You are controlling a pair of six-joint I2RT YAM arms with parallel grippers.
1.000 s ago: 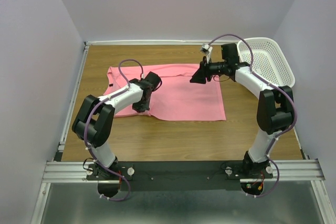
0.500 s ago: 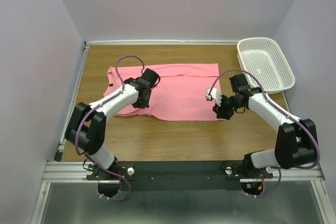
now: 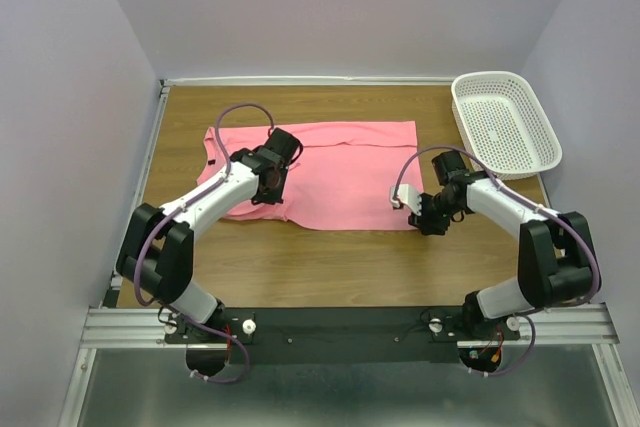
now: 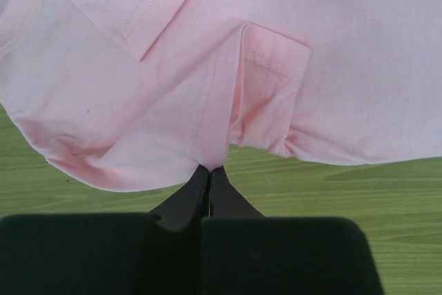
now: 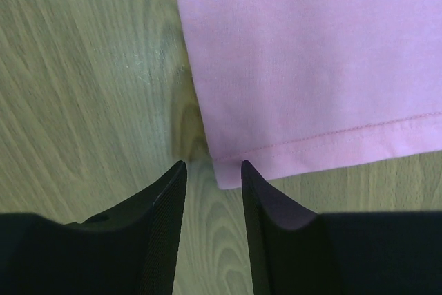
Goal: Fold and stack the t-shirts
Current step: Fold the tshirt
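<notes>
The table [image 3: 330, 257] carries the pink t-shirt [image 3: 345, 172], spread flat across its middle with the neck end to the left and the hem to the right. A white basket [image 3: 505, 125] stands apart from it at the far right corner. The left gripper [image 4: 209, 173] is raised a little above the table at the t-shirt's near left edge, its fingers pressed together on a puckered fold of cloth, while the right gripper [image 5: 213, 170] sits at the near right corner, its fingers a narrow gap apart with the hem corner lying between their tips, unclamped.
</notes>
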